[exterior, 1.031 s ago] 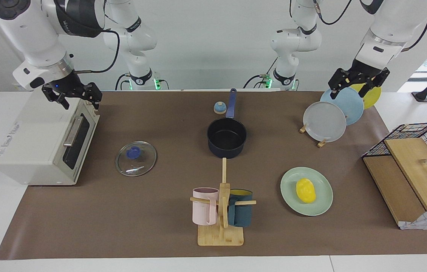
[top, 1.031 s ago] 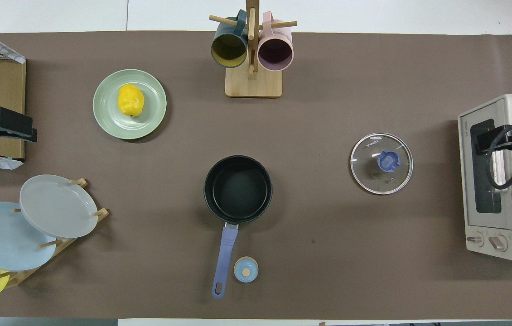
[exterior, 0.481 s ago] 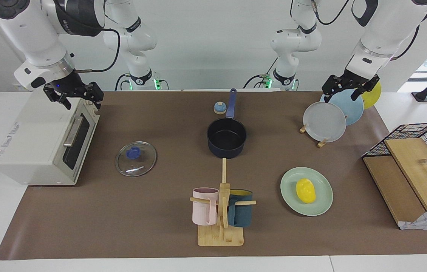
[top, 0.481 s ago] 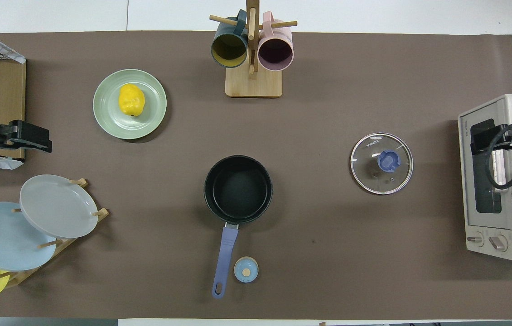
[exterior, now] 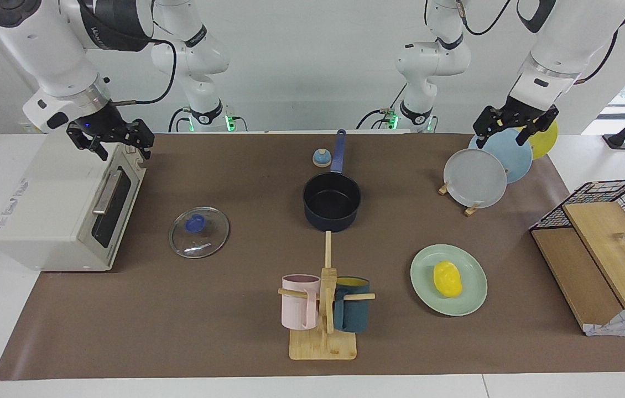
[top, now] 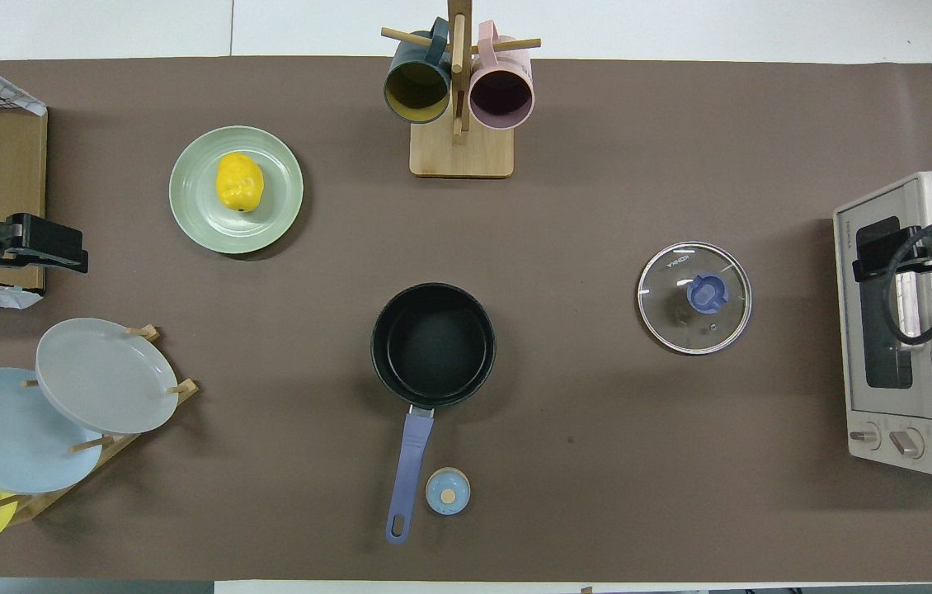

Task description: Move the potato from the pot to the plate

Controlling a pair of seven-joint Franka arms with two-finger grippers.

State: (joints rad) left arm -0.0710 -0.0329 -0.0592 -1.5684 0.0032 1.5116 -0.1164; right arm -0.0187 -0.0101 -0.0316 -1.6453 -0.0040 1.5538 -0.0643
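The small bright yellow oval potato (exterior: 448, 278) lies on the round pale mint-green plate (exterior: 473, 296), a little off its middle, and touches nothing else. That plate sits on the brown mat, farther from the robots than the round dark navy pot (exterior: 332, 202) and toward the left arm's end of the table from it. The pot stands open with its black inside bare, its long blue handle (exterior: 338, 151) pointing toward the robots. Just beside the handle sits a small pale blue round timer (exterior: 321, 158).

The left gripper (exterior: 514, 120) hangs in the air near the wooden rack of upright plates, where a blue plate (exterior: 506, 153) stands between a grey plate (exterior: 474, 178) and a yellow plate (exterior: 543, 138). Its fingers stand apart and hold nothing. The potato is well apart from it, on the mint-green plate farther from the robots than the rack.

The right gripper (exterior: 110, 137) hangs in front of the door of the white toaster oven (exterior: 52, 204) at the right arm's end of the table from the pot, fingers spread and empty, well apart from pot and potato alike.

A round glass lid with a blue knob (exterior: 199, 231) lies flat on the mat between the pot and the oven. Farther from the robots than the pot, a wooden mug stand (exterior: 323, 342) carries a pink mug (exterior: 298, 307) and a dark teal mug (exterior: 352, 310).
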